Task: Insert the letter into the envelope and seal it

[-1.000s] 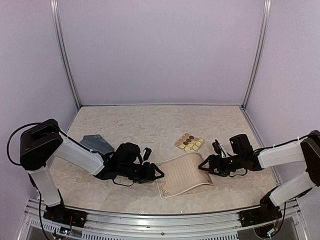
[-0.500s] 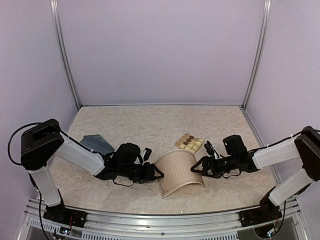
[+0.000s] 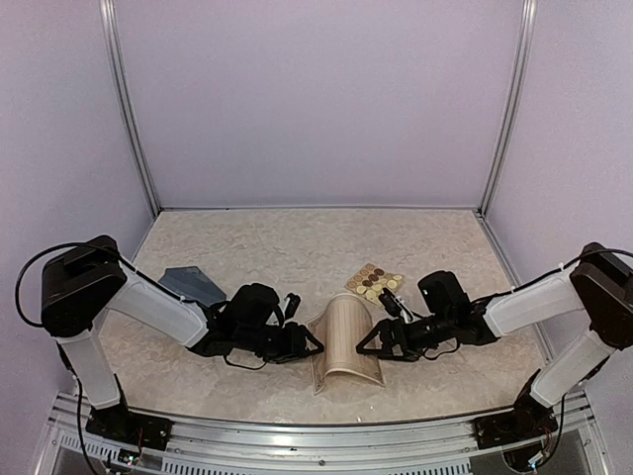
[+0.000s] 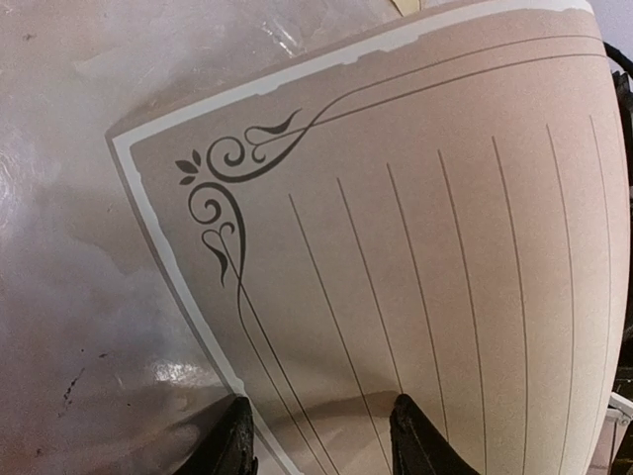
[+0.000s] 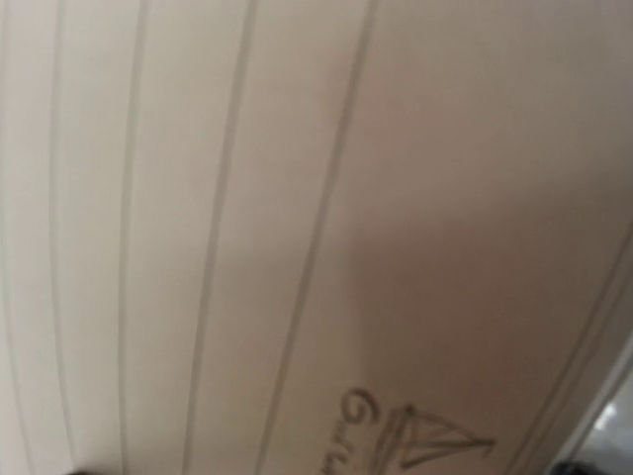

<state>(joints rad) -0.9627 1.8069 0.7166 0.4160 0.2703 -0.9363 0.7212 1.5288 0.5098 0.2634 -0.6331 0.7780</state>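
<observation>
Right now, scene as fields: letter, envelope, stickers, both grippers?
letter: beige lined paper sheet with ornate dark border, bowed into an arch between the grippers
envelope: slate blue-grey paper envelope, flat beside left arm, untouched
stickers: small tan sheet of round stickers, just beyond letter
left gripper: partly open, at letter's left edge
right gripper: open, at letter's right edge

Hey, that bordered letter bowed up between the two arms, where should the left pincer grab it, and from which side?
Probably the left edge of the letter, approached low from the left. The sheet humps up in the middle, and the left wrist view shows that edge lying between the partly open fingers of the left pincer, so closing there should pinch it.
</observation>
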